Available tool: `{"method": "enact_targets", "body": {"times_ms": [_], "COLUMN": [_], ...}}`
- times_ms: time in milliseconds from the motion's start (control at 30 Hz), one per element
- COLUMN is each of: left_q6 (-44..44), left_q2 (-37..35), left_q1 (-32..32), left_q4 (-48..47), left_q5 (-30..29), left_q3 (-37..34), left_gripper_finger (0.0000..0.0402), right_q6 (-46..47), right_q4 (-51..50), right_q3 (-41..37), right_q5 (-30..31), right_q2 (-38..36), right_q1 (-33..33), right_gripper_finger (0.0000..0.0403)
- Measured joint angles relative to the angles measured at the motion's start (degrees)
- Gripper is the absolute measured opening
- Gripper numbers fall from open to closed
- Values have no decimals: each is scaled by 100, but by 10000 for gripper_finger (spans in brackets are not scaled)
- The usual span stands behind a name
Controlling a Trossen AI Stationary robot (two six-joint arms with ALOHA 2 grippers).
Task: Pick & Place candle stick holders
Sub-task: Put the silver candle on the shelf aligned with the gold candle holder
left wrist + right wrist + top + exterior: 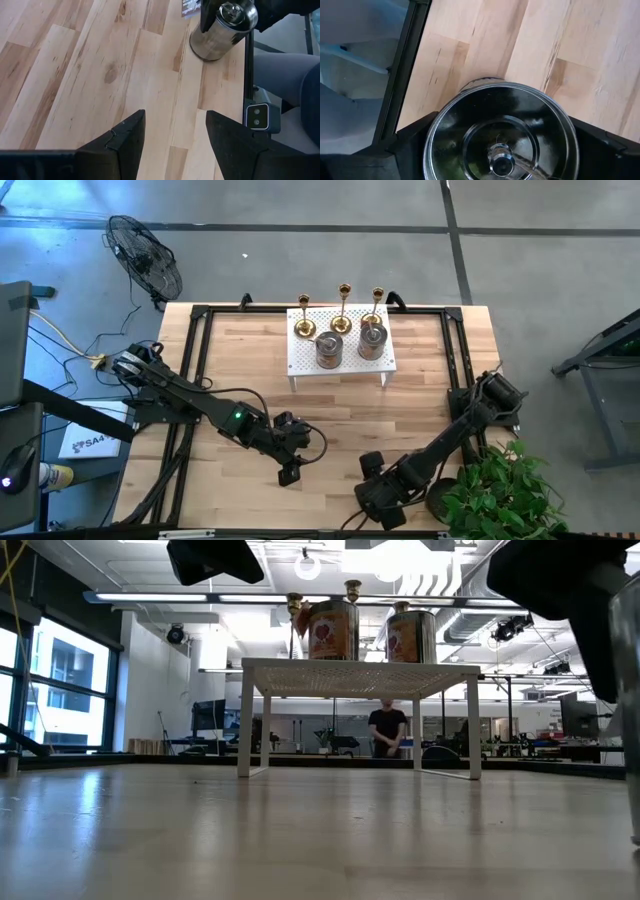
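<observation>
On the white rack at the table's far side stand three gold candlesticks and two silvery cup-like holders. A third silvery holder stands on the table near the front edge, right of centre. My right gripper is over it, a finger on each side, and hides most of it in the high view. My left gripper hangs open over bare wood to its left, holding nothing. My right gripper has the silvery holder between its two fingers, which lie against opposite sides of its round wall just below the rim. The fingers come steeply from above. The holder stands upright with its base on the table.
A potted plant fills the table's near right corner beside my right arm. Black frame rails run along the table's left, far and right sides. A fan stands off the far left corner. A person is far back in the room.
</observation>
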Motion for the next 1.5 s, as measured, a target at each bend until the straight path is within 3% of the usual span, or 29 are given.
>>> {"method": "enact_targets", "body": {"times_ms": [133, 367, 533, 1067, 1100, 1300, 1500], "left_q6": [0, 1, 1, -1, -27, 444, 440], "left_q2": [0, 0, 0, 0, 0, -27, 7], "left_q1": [-2, 0, 0, 0, 0, 183, 188], "left_q4": [1, 1, 0, 1, -14, 32, -13], "left_q5": [0, 1, 0, 1, 90, 1875, 1874], "left_q3": [0, 0, 0, 0, 0, 0, 0], "left_gripper_finger": [207, 207, 207, 207, 207, 207, 207], "right_q6": [-91, -122, -56, -58, -63, 36, 111], "right_q4": [-17, -16, -102, -206, -183, -75, -66], "right_q3": [0, 0, 0, 0, 0, 4, 4], "right_q5": [-17, 719, 366, 484, 519, 584, 574], "right_q2": [-7, -9, -11, -15, -16, -107, -107], "right_q1": [-4, 64, 52, 20, 20, 9, 37], "right_gripper_finger": [349, 349, 349, 349, 349, 349, 349]}}
